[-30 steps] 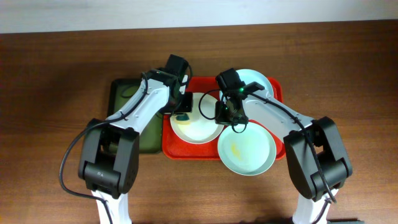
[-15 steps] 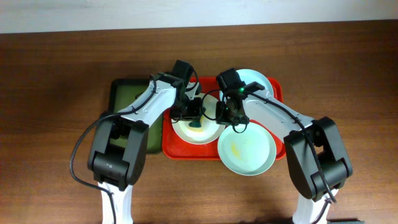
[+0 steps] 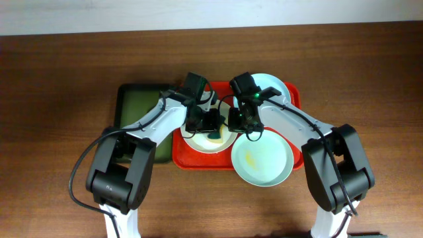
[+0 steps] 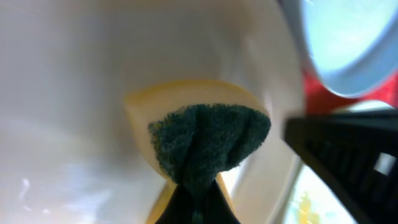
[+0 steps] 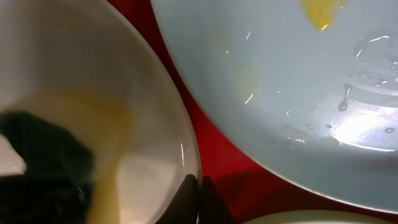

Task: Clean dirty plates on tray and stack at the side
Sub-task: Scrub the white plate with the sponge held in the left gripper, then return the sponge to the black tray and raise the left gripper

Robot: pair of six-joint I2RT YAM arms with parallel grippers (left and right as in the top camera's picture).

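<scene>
The white plate [image 3: 198,137] lies on the left of the red-orange tray [image 3: 178,157]. My left gripper [image 3: 210,123] is shut on a green and yellow sponge [image 4: 208,140] that presses on the white plate [image 4: 74,87]. My right gripper [image 3: 239,123] is shut on the white plate's right rim [image 5: 186,155]. The pale blue plate [image 3: 272,84] sits at the tray's back right, with a yellow smear [image 5: 320,12]. The pale green plate [image 3: 263,160] with a yellow smear [image 3: 251,158] lies at the front right, partly over the tray's edge.
A narrower dark green tray [image 3: 135,109] stands left of the red-orange tray. Brown wooden table [image 3: 59,99] surrounds both trays. A pale wall runs along the back edge.
My left gripper has moved right and forward with the sponge, from the white plate's back left to its right part. The right gripper has stayed on the rim.
</scene>
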